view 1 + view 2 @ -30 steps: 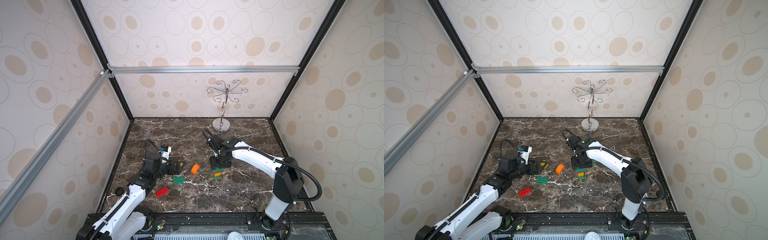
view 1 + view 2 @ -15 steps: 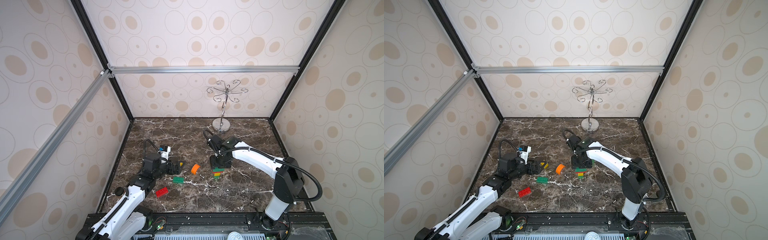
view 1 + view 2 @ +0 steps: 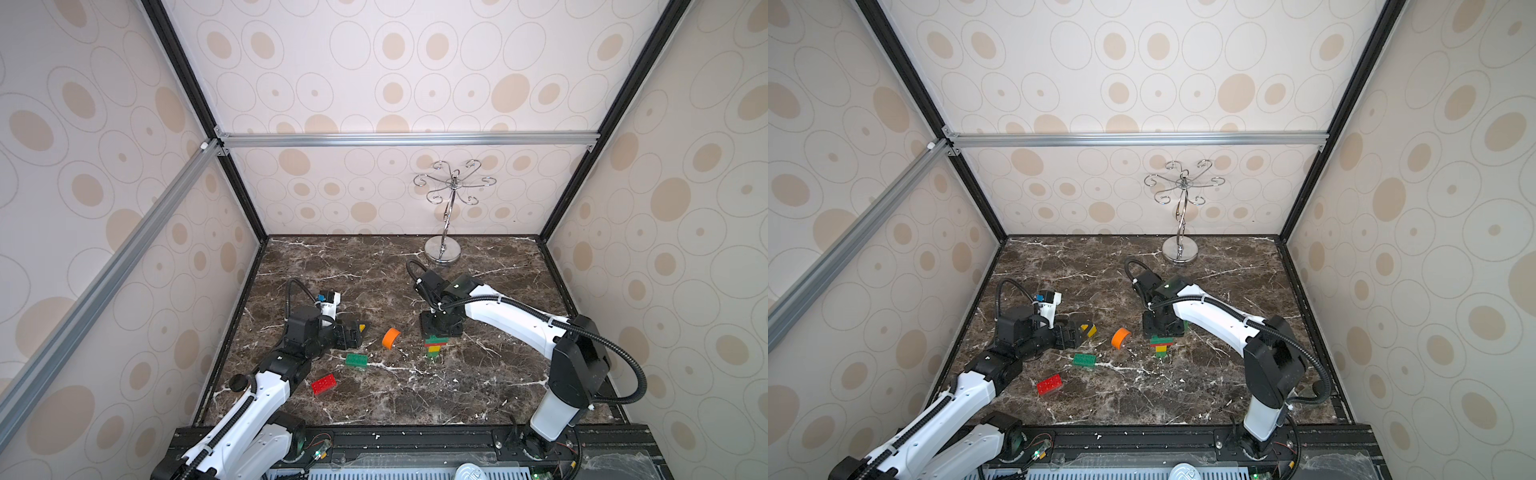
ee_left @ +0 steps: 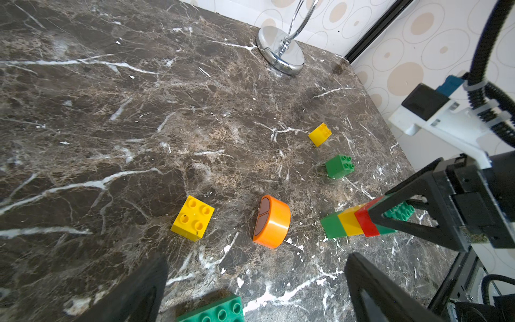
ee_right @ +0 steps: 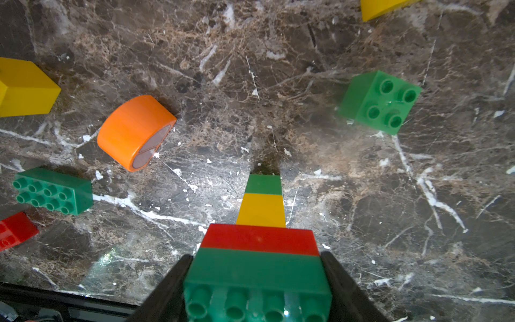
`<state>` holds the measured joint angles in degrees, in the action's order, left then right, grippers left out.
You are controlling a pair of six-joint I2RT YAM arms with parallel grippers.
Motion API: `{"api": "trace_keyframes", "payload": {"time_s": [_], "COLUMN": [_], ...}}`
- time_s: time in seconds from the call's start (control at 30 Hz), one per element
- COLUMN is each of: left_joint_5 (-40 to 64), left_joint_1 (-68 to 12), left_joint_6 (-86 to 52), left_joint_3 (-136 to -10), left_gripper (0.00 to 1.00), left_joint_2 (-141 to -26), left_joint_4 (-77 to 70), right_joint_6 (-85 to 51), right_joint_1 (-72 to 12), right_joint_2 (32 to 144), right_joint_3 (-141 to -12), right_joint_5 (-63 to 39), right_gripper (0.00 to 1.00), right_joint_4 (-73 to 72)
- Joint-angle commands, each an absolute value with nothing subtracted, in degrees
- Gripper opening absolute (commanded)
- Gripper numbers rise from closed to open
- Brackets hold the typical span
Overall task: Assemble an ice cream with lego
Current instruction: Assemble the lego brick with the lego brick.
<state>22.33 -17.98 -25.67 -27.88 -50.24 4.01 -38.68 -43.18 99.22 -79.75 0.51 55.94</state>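
Observation:
In the right wrist view my right gripper (image 5: 256, 290) is shut on the top green oblong brick (image 5: 257, 278) of a lego stack. Below it sit red, yellow and green bricks, and the stack (image 3: 434, 345) stands on the marble. My left gripper (image 4: 256, 292) is open and holds nothing. It hovers well above the table near a loose green oblong brick (image 4: 214, 310), with a yellow square brick (image 4: 192, 218) and the orange domed piece (image 4: 271, 222) just ahead. In both top views the left gripper (image 3: 1077, 332) sits left of the orange piece (image 3: 1121, 337).
A red oblong brick (image 3: 324, 384) lies near the left arm. A green square brick (image 4: 339, 166) and a small yellow brick (image 4: 320, 134) lie beyond the stack. The silver hooked stand (image 3: 442, 251) is at the back wall.

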Motion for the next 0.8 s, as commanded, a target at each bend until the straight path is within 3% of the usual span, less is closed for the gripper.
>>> {"api": "trace_keyframes", "payload": {"time_s": [0.0,0.77], "left_joint_5": [21.59,21.10], "left_joint_1": [-17.67,-17.67], "left_joint_6": [-25.58,-25.62], "left_joint_3": [-28.21,-28.17], "left_gripper": [1.00,1.00], "left_joint_2": [-49.23,-48.51], "left_joint_4": [4.92,5.10], "right_joint_6": [-39.99,-39.90], "right_joint_1": [-44.69,-45.53], "right_joint_2": [104.35,99.74], "right_joint_3": [-75.64,-77.48], "right_joint_5": [-1.60,-0.01], "right_gripper": [0.67,0.92], "right_joint_4": [58.78,59.28]}}
